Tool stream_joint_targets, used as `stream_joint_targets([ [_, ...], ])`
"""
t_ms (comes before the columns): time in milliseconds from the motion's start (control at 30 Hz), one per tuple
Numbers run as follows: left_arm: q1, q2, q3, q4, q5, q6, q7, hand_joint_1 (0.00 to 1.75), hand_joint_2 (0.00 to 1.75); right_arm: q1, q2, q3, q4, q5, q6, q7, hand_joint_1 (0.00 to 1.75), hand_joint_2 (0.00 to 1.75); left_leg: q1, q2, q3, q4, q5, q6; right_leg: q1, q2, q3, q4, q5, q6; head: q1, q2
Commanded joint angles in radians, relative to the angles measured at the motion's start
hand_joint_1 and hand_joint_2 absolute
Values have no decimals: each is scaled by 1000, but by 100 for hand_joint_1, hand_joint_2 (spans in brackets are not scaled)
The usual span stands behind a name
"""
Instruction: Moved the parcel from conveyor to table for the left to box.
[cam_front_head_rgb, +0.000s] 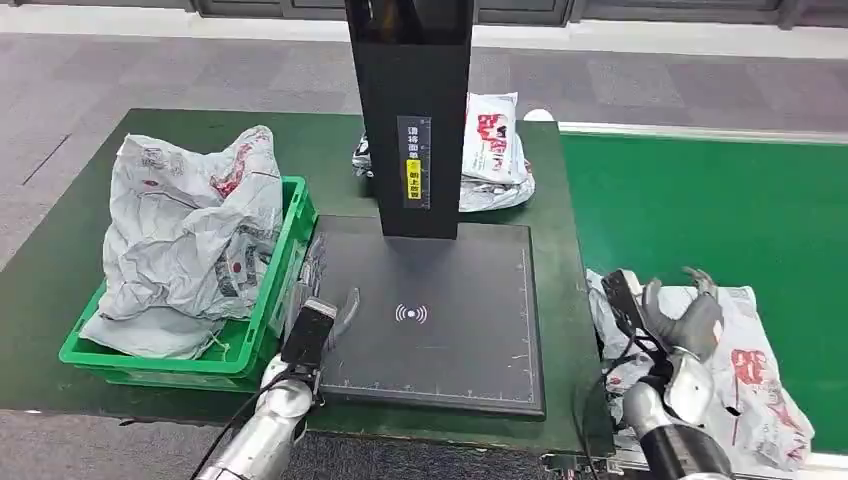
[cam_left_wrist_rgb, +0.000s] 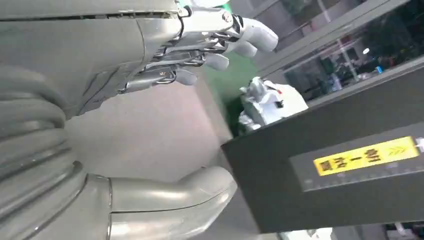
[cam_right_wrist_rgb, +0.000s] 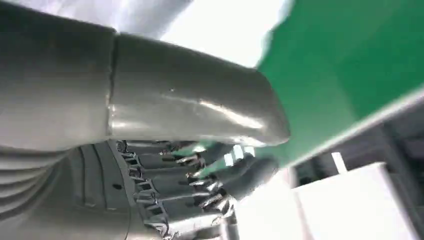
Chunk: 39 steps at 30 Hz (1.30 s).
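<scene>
At lower right of the head view, a white plastic parcel (cam_front_head_rgb: 750, 385) is lying on the green conveyor (cam_front_head_rgb: 700, 210). The right hand (cam_front_head_rgb: 680, 320) is hovering over the parcel's far end, fingers spread and holding nothing. At lower centre, the left hand (cam_front_head_rgb: 325, 300) is waiting with fingers apart and empty, at the left edge of the dark scanner pad (cam_front_head_rgb: 440, 320) on the table (cam_front_head_rgb: 60, 250). A green box (cam_front_head_rgb: 250, 330) at left is already holding crumpled parcels. Judging from this, the pickup step is just beginning. The next move calls for the right hand lowering, closing on the slippery bag, then lifting it across to the pad.
</scene>
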Motion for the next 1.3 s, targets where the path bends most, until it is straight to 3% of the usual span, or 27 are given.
stream_joint_targets([
  [33, -2, 17, -39, 66, 6, -26, -3, 0, 175, 69, -67, -253, 35, 69, 105, 66, 0, 0, 0, -3, 2, -2, 1, 0, 0, -2, 3, -2, 0, 0, 0, 0],
  [200, -15, 23, -44, 98, 15, -31, -6, 0, 175, 68, -101, -310, 122, 82, 176, 65, 0, 0, 0, -4, 2, -2, 1, 1, 0, -3, 4, -3, 0, 1, 0, 0],
  [767, -13, 24, -45, 96, 18, -34, -7, 0, 175, 62, -100, -312, 133, 82, 187, 60, 0, 0, 1, 0, 2, -2, 1, 1, 0, 2, 3, -3, 1, 0, 0, 0],
  [800, -12, 26, -46, 95, 19, -34, -7, 0, 175, 58, -102, -314, 145, 82, 203, 61, 0, 175, 1, -1, 2, -2, 1, 1, 0, 2, 3, -4, 1, 0, 0, 0],
  [867, -9, 29, -44, 95, 24, -31, -7, 0, 175, 32, -107, -303, 194, 87, 258, 48, 0, 175, 0, 0, 2, -2, 0, 1, 0, 2, 2, -2, 1, 0, 0, 0],
  [967, -9, 44, -41, 109, 34, -26, -9, 0, 175, -78, -98, -261, 349, 29, 356, -64, 0, 175, 0, 3, 2, -1, 0, 1, 0, 5, 1, -2, 2, 0, 0, 0],
  [1067, -30, 42, -49, 143, 36, -43, -22, 0, 175, -125, -77, -157, 473, -9, 546, -206, 0, 175, 0, 8, 3, -2, 0, 1, 0, 10, 1, -3, 3, 0, 0, 0],
  [1133, -51, 37, -61, 167, 29, -49, -16, 0, 175, -115, -61, -93, 499, -17, 627, -299, 175, 175, 1, 7, 3, -2, 1, 0, 1, 8, 2, -3, 3, 0, 0, 0],
  [1200, -67, 36, -80, 197, 17, -49, -3, 0, 175, -118, -25, -33, 511, -35, 677, -380, 175, 175, 2, 4, 2, -2, 1, 0, 2, 5, 3, -3, 2, -1, 0, 0],
  [1300, -69, 36, -84, 208, 16, -46, -6, 0, 175, -131, 8, -13, 515, -33, 679, -347, 175, 175, 2, 7, 4, -3, 1, 0, 2, 9, 3, -4, 3, -1, 0, 0],
])
